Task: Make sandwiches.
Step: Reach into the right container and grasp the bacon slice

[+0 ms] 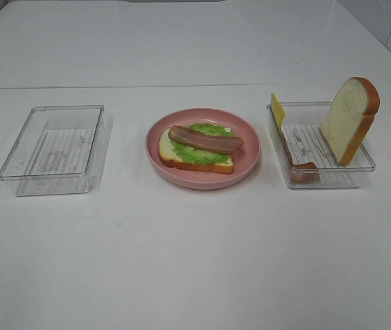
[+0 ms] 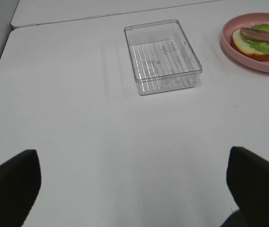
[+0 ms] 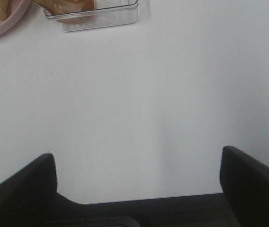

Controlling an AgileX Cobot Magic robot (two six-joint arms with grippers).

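Left pincer (image 2: pixel 132 158) and right pincer (image 3: pixel 138 156) both spread, empty. Half-built toy sandwich (image 1: pixel 199 148), bread-lettuce-bacon, sits on round pink plate (image 1: pixel 202 183) at counter middle. Next, probably: right pincer grabs thin yellow cheese square (image 1: pixel 277 108) from clear plastic tray (image 1: pixel 333 169).

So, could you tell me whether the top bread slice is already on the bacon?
No, that bread slice leans upright in the right-hand tray, while the bacon on the pink plate lies uncovered.

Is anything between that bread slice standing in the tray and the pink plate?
Only low things: a cheese square and a bacon strip lean on the tray wall facing the pink plate, between it and the bread slice. Otherwise bare table.
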